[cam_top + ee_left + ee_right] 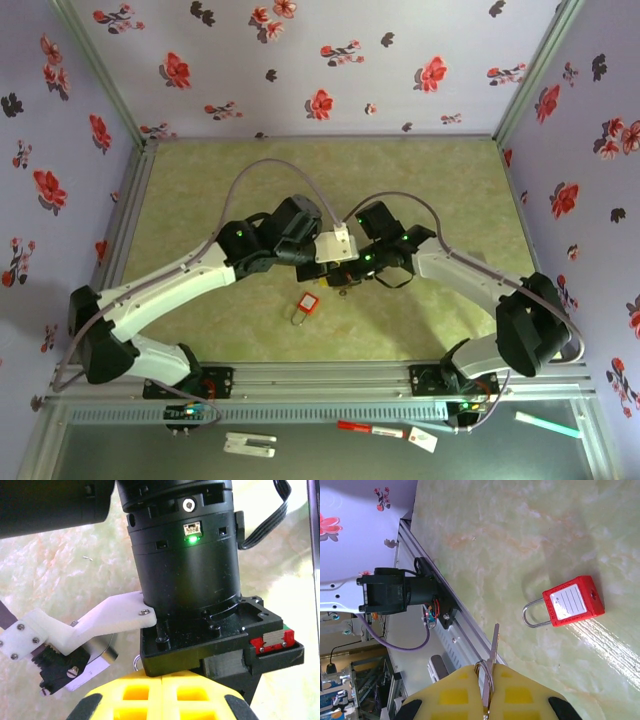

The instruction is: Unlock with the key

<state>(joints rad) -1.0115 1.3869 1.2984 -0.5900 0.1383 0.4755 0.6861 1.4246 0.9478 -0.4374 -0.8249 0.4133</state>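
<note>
2 things matter here: the key (493, 645) and the red padlock (572, 602). The key is a thin, flat metal blade, stiff and light. It stands out from between the yellow fingers of the right gripper (487, 675), which is clamped on its head end. A blade this smooth will likely twist in the pads if pushed off its axis, so the hold belongs on the broad head, with the blade left free.

The padlock lies flat on the green table (520, 540), label up, its shackle seated in the body, well apart from the key. It looks small, rigid and light, with a slick plastic body, so it would probably skid when the key presses in. Its 2 flat sides are the place to pinch it.

The left gripper (162, 682) has its yellow fingers pressed together just beneath a black motor housing (185, 565). Whether they pinch anything I cannot tell.
</note>
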